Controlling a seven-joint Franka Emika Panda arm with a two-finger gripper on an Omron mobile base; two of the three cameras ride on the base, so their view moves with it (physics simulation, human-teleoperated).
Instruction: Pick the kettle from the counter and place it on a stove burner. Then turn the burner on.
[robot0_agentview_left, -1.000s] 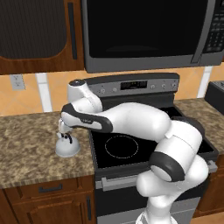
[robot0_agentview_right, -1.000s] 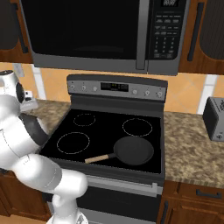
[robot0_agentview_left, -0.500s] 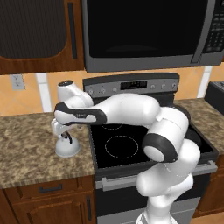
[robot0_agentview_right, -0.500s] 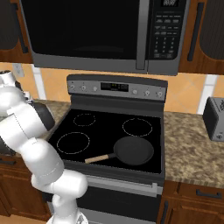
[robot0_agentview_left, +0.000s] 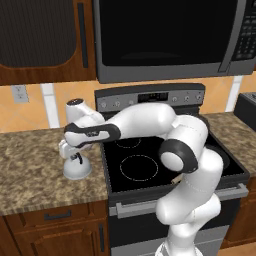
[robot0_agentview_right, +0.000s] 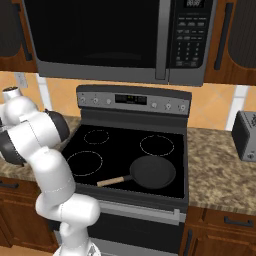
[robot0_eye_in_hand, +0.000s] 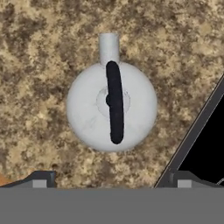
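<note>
The light grey-white kettle (robot0_agentview_left: 76, 169) stands upright on the speckled granite counter (robot0_agentview_left: 30, 175), just left of the stove. In the hand view the kettle (robot0_eye_in_hand: 92, 113) is seen from straight above, its black handle (robot0_eye_in_hand: 114, 103) running across the dome and its spout (robot0_eye_in_hand: 108, 46) pointing to the top. My gripper (robot0_agentview_left: 71, 152) hangs directly over it, pointing down. It is open, and its fingertips (robot0_eye_in_hand: 41, 179) stand wide apart with nothing between them. The large white-ringed stove burner (robot0_agentview_left: 139, 167) lies to the kettle's right, bare.
A black frying pan (robot0_agentview_right: 152, 171) with a wooden handle sits on the front right of the cooktop (robot0_agentview_right: 120, 150). The stove's edge (robot0_eye_in_hand: 192, 135) runs close beside the kettle. A toaster (robot0_agentview_right: 246, 135) stands on the right counter. The microwave (robot0_agentview_left: 165, 35) hangs overhead.
The arm's elbow and wrist have swung further left, bringing the hand over the kettle. The kettle has not moved.
</note>
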